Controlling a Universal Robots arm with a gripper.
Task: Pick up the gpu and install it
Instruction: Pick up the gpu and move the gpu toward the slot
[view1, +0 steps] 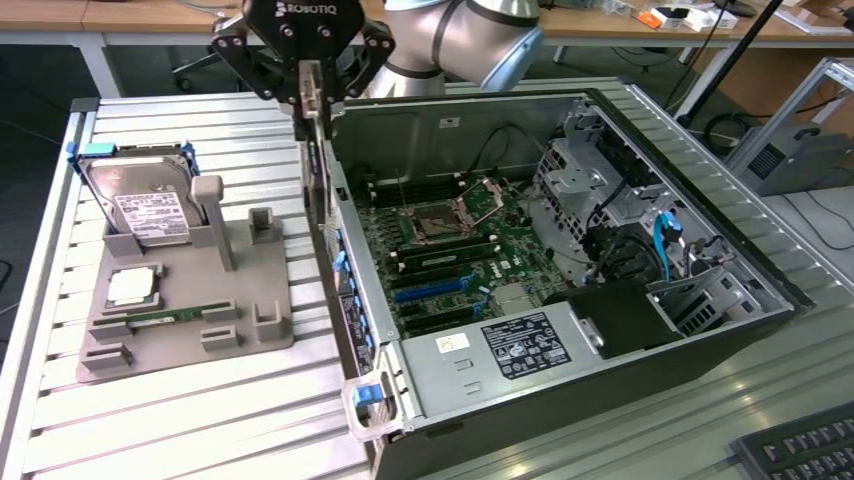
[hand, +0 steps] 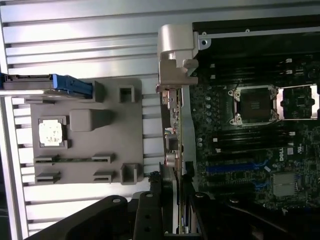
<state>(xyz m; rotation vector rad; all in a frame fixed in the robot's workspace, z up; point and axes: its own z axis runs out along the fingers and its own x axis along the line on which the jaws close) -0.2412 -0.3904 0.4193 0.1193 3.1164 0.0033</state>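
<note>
The gripper (view1: 316, 92) is pinching the gpu (view1: 318, 140) between its two black fingers (hand: 150, 212), which are pressed against the card's opposite faces. The card hangs straight down from the gripper, thin edge toward both cameras. In the wrist view its silver end bracket (hand: 176, 50) is at the end farthest from the gripper.

Directly under the gripper, the gpu lines up with the side wall of the open computer case (view1: 441, 125), the wall that faces the grey holder (view1: 254, 330). I cannot tell whether the card's lower edge touches that wall. It is not seated: the motherboard (view1: 461, 262) lies inside the case, below the gripper and toward the exterior view's right. The board's blue slots (view1: 427, 288) are bare and apart from the card, and its processor socket (view1: 434, 222) is uncovered.

Below the gripper, toward the exterior view's left, the grey holder sits on the ribbed metal table (view1: 200, 420). It carries a hard drive (view1: 147, 215) standing tilted in a blue frame, a square processor chip (view1: 130, 287) lying flat, and a narrow green memory stick (view1: 167, 317) in its groove
</note>
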